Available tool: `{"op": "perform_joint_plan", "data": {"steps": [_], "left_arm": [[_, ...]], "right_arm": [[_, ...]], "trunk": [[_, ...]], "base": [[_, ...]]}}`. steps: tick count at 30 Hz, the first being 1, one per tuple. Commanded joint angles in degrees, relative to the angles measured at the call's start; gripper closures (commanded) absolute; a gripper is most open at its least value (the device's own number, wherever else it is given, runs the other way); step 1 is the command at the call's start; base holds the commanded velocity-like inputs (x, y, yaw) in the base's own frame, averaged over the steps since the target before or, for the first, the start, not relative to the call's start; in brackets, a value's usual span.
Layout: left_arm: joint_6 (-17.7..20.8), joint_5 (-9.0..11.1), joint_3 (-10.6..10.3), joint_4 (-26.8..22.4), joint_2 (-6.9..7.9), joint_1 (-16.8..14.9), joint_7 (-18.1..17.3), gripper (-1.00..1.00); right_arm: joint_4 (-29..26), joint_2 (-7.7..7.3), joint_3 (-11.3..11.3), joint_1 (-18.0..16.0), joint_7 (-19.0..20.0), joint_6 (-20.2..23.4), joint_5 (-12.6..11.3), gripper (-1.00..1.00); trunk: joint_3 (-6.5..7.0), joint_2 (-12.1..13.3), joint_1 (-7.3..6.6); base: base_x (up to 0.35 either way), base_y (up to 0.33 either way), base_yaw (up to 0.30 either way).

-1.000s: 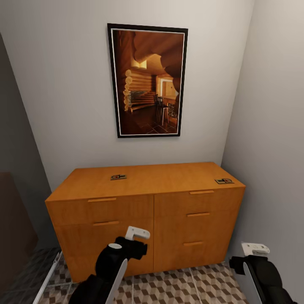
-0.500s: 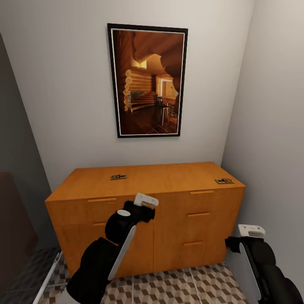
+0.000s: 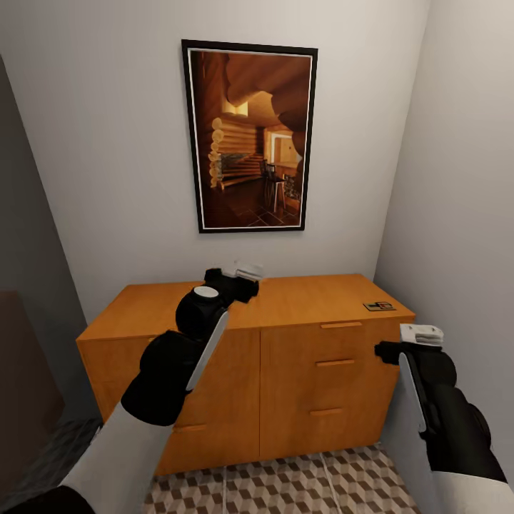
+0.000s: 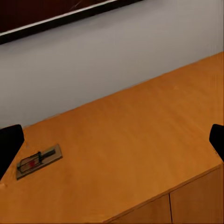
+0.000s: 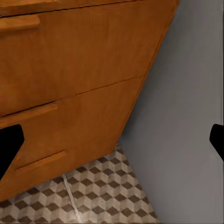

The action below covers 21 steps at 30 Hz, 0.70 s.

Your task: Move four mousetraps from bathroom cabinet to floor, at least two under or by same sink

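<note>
The orange-brown cabinet point(image 3: 300, 357) stands against the back wall. One mousetrap point(image 3: 379, 307) lies flat near the right front corner of its top. Another mousetrap point(image 4: 38, 161) lies on the cabinet top point(image 4: 140, 140) in the left wrist view, off to one side of the finger line. My left gripper point(image 3: 243, 273) hovers over the top's middle, open and empty, and its arm hides that trap in the head view. My right gripper point(image 3: 421, 334) is open and empty in front of the cabinet's right drawers point(image 5: 70, 93). The bathroom floor point(image 5: 93, 196) shows below. The bathroom sink is out of view.
A framed picture point(image 3: 250, 135) hangs on the wall above the cabinet. A grey wall point(image 3: 464, 214) closes in tight on the right, next to my right arm. A dark panel point(image 3: 21, 371) stands at the left. Cube-patterned floor point(image 3: 285, 485) lies in front of the cabinet.
My left arm has risen from in front of the drawers to above the cabinet top, now covering the left mousetrap in the head view. The right gripper has risen somewhat.
</note>
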Motion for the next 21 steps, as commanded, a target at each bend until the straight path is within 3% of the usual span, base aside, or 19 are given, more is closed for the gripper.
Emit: {"op": "perform_joint_plan", "data": {"steps": [1, 4, 7, 16, 21], "left_arm": [[0.26, 0.08, 0.10, 0.09, 0.00, -1.29, 0.46, -1.00], [0.18, 0.27, 1.24, 0.67, 0.00, -4.39, 1.14, -1.00], [-0.17, 0.36, 3.79, 1.43, 0.00, -6.23, 1.44, -1.00], [-0.27, 0.76, 12.28, 4.86, 0.24, -8.21, 0.95, -1.00], [1.68, 0.92, 15.51, 9.50, 1.27, -9.15, -0.37, -1.00]], "right_arm": [[-0.03, -0.01, 0.04, -1.34, 0.21, 0.31, 0.57, -1.00], [0.10, 0.03, 0.10, -5.11, 0.19, 0.31, 1.10, -1.00], [0.27, 0.18, 0.16, -8.83, 0.15, 0.31, 1.52, -1.00], [0.55, 0.46, 0.68, -18.68, 0.10, 0.31, 1.70, -1.00], [2.80, 0.60, 2.10, -24.34, -0.08, 0.31, 1.74, -1.00]], "trunk": [[-0.08, -0.04, 0.00], [-0.08, -0.04, 0.00], [-0.08, -0.04, 0.00], [-0.08, -0.04, 0.00], [-0.08, -0.04, 0.00]], "base": [[0.000, 0.000, 0.000], [0.000, 0.000, 0.000], [0.000, 0.000, 0.000], [0.000, 0.000, 0.000], [0.000, 0.000, 0.000]]}}
